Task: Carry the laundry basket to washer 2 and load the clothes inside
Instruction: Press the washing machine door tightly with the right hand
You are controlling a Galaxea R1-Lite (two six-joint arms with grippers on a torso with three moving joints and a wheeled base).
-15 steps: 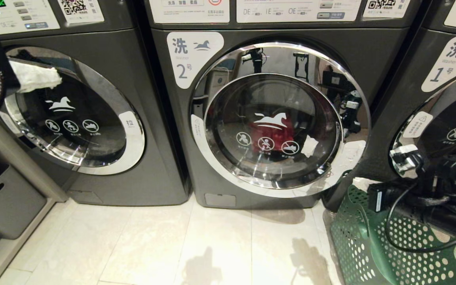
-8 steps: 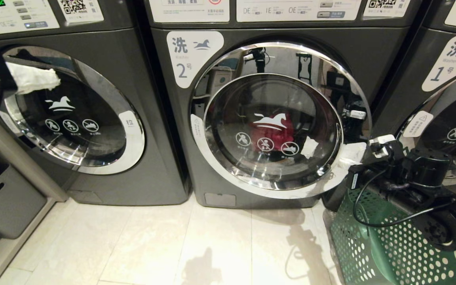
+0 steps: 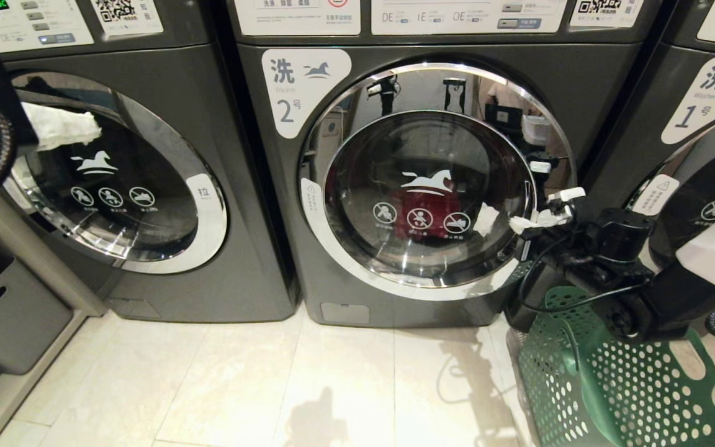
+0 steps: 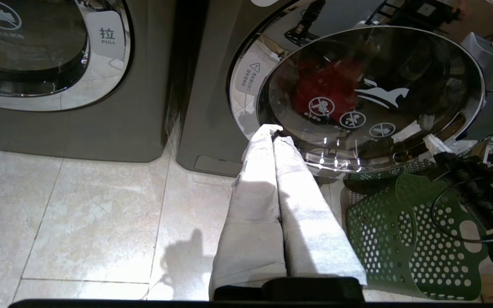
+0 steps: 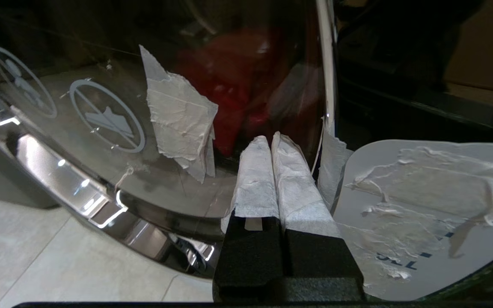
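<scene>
Nearest the viewer lies a pale, glossy tiled floor (image 3: 239, 385) with thin grout lines and soft shadows. On it, at lower right, stands the green plastic laundry basket (image 3: 637, 397), its flared walls pierced by round holes and cut with an oval handle; what it holds cannot be made out. Above the basket the right gripper (image 3: 522, 225) reaches level toward the door, its two white cloth-wrapped fingers (image 5: 257, 184) clenched together with nothing between them, tips at the right-hand rim of the door beside a torn white label (image 5: 422, 205). The left gripper (image 4: 274, 132), fingers likewise wrapped in white fabric and pressed together empty, hangs well apart at far left, before the neighbouring machine.

Behind stands washer 2 (image 3: 432, 180), a dark grey metal front-loader with a round, chrome-rimmed, domed glass door and a white tag bearing a blue "2" (image 3: 289, 112). The door stands slightly ajar. Through the glass, beyond the right gripper's tips, a bright pink-red garment (image 3: 426, 208) lies inside the drum; other clothes cannot be distinguished. White horse and prohibition symbols and a scrap of torn white tape (image 5: 178, 115) mark the glass.

Like grey washers flank it: an unnumbered one (image 3: 146, 186) on the left, one labelled "1" (image 3: 692, 118) on the right. A grey storage bin (image 3: 4, 316) sits at far left.
</scene>
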